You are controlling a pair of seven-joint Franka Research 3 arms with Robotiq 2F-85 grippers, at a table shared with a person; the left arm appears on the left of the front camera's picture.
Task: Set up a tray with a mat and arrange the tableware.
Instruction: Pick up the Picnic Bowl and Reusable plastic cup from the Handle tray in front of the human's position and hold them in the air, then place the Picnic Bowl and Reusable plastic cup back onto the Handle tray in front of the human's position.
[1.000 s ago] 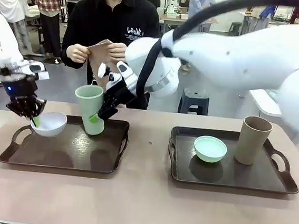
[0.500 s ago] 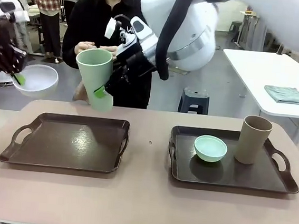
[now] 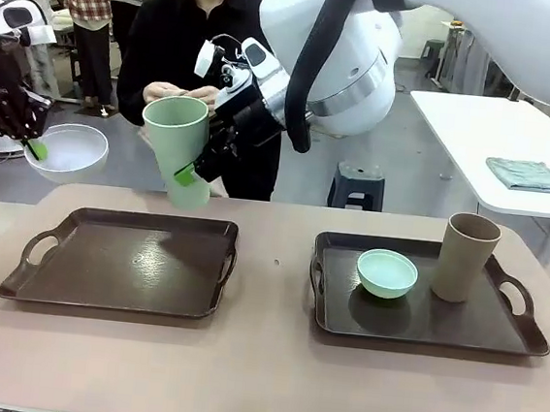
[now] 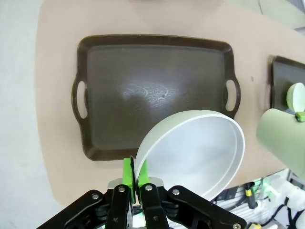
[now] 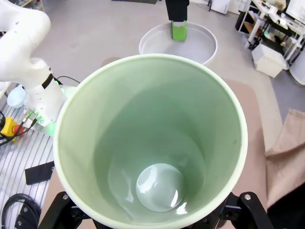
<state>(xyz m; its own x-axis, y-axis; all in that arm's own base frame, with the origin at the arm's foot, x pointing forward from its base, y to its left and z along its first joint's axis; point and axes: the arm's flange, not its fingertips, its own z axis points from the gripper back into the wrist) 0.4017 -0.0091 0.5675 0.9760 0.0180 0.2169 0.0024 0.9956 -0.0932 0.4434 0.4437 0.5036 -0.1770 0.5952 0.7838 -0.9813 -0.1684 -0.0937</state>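
My left gripper [image 3: 30, 142] is shut on the rim of the white bowl [image 3: 68, 152], which hangs in the air above and left of the left tray [image 3: 120, 293]. From the left wrist view my left gripper [image 4: 135, 172] pinches the white bowl [image 4: 195, 148] over the bare left tray [image 4: 152, 90]. My right gripper [image 3: 189, 166] is shut on the pale green cup [image 3: 177, 143], held tilted above the tray's far edge. The right wrist view looks down into the cup [image 5: 152, 143]. The mint bowl [image 3: 386, 272] and tan cup [image 3: 467, 256] stand on the right tray [image 3: 419, 327].
A person [image 3: 208, 44] stands at the far side behind the cup, hands [image 3: 164, 93] together at chest height. A tan sheet [image 5: 288, 143] shows against the person's dark clothing. A folded cloth [image 3: 531, 174] lies on a white side table at the right.
Both arms lifted the white bowl and the pale green cup off the left tray into the air. Over the last half second they hardly moved.
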